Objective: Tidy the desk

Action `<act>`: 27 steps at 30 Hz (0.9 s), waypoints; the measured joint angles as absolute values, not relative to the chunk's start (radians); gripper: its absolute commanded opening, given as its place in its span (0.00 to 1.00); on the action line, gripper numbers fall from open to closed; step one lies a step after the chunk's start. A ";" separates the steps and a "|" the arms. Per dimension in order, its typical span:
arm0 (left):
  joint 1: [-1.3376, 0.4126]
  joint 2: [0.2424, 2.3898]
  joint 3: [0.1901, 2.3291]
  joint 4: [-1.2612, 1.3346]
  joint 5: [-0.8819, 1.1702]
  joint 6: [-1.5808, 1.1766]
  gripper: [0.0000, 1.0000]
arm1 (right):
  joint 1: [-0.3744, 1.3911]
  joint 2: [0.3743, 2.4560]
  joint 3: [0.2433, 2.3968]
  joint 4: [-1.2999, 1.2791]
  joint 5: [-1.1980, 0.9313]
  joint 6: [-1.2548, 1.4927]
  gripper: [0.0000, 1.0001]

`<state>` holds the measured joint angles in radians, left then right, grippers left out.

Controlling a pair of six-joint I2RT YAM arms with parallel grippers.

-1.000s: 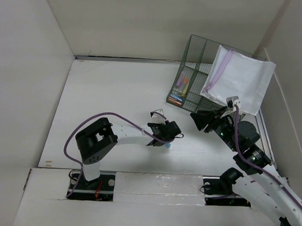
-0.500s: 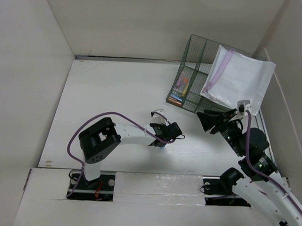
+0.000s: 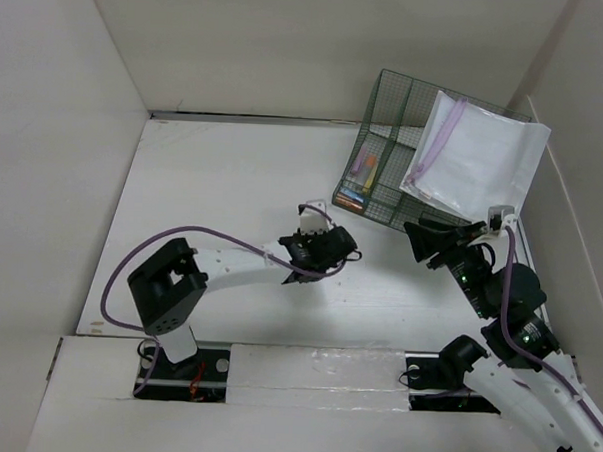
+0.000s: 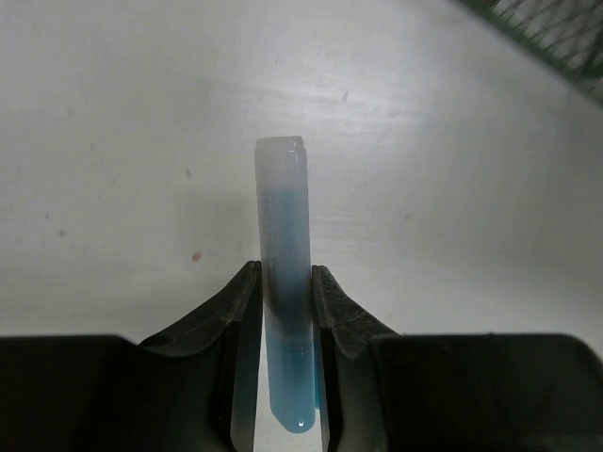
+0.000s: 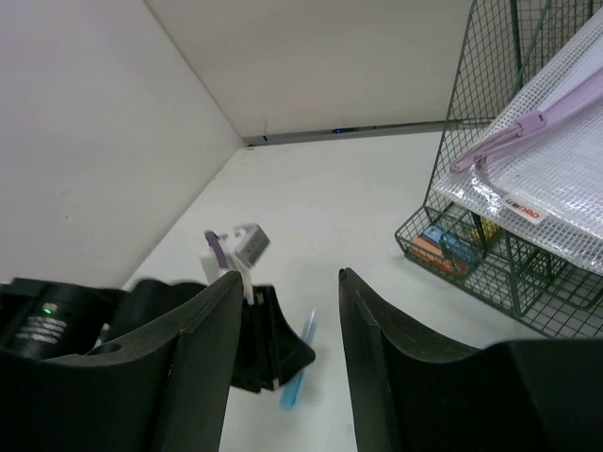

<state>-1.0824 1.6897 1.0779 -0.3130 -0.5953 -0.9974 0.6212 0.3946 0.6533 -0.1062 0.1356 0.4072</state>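
The desk [image 3: 223, 183] is a white tabletop walled by white panels. My left gripper [image 3: 325, 249] is shut on a blue translucent pen [image 4: 283, 273] with a pale clear cap, which sticks out ahead of the fingertips [image 4: 240, 301] above the desk. From the top the gripper hides the pen. In the right wrist view the pen [image 5: 297, 374] pokes out below the left gripper [image 5: 268, 344]. My right gripper [image 3: 421, 241] is open and empty, raised to the right of the left one and pointed toward it; it also shows in its own wrist view [image 5: 287, 278].
A green wire-mesh organizer [image 3: 386, 120] stands at the back right. A white mesh zip pouch [image 3: 475, 159] with a purple zipper lies on top of it, and coloured small items [image 3: 362, 174] sit in its front compartments. The back wall seam [image 3: 246, 117] bounds the far side.
My left gripper has moved up and a little left, away from the near edge, carrying the pen. My right gripper has shifted slightly right and back.
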 measured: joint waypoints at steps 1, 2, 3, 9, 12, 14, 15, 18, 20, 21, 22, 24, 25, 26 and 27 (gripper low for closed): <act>-1.065 1.663 1.081 -0.288 -0.594 -0.967 0.00 | 0.621 0.395 0.653 -0.106 0.138 0.407 0.51; -1.044 1.636 1.084 -0.252 -0.590 -0.934 0.00 | 0.621 0.395 0.653 -0.107 0.144 0.407 0.51; -1.025 1.616 1.089 -0.220 -0.588 -0.912 0.00 | 0.621 0.396 0.653 -0.107 0.144 0.407 0.51; -0.858 1.620 1.213 0.027 -0.463 -0.669 0.00 | 0.621 0.426 0.653 -0.107 0.150 0.407 0.51; -0.804 1.748 1.408 0.077 -0.418 -0.532 0.00 | 0.621 0.447 0.653 -0.109 0.150 0.407 0.51; -0.786 1.850 1.547 0.107 -0.386 -0.452 0.00 | 0.621 0.458 0.653 -0.114 0.150 0.407 0.51; -0.777 1.901 1.613 0.113 -0.362 -0.418 0.00 | 0.621 0.460 0.653 -0.117 0.150 0.407 0.51; -0.748 2.056 1.813 0.112 -0.253 -0.335 0.00 | 0.621 0.461 0.653 -0.128 0.150 0.407 0.51; -0.730 2.145 1.929 0.096 -0.198 -0.296 0.00 | 0.621 0.460 0.653 -0.130 0.150 0.407 0.51; -0.720 2.193 1.989 0.085 -0.175 -0.281 0.00 | 0.621 0.459 0.653 -0.132 0.150 0.407 0.51; -0.710 2.243 2.061 0.067 -0.150 -0.266 0.00 | 0.621 0.458 0.653 -0.133 0.150 0.407 0.51; -0.695 2.329 2.180 0.049 -0.109 -0.245 0.04 | 0.621 0.458 0.653 -0.135 0.149 0.407 0.51; -0.689 2.358 2.222 0.040 -0.093 -0.237 0.10 | 0.621 0.458 0.653 -0.136 0.149 0.407 0.51; -0.682 2.386 2.258 0.037 -0.077 -0.230 0.13 | 0.621 0.458 0.653 -0.135 0.149 0.407 0.51; -0.677 2.407 2.282 0.037 -0.066 -0.223 0.16 | 0.621 0.458 0.653 -0.135 0.147 0.407 0.51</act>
<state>-0.6765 2.4073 2.2822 0.0372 -0.0662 -0.2230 0.6212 0.4580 0.6533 -0.1352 0.1471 0.4068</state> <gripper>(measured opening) 0.184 0.508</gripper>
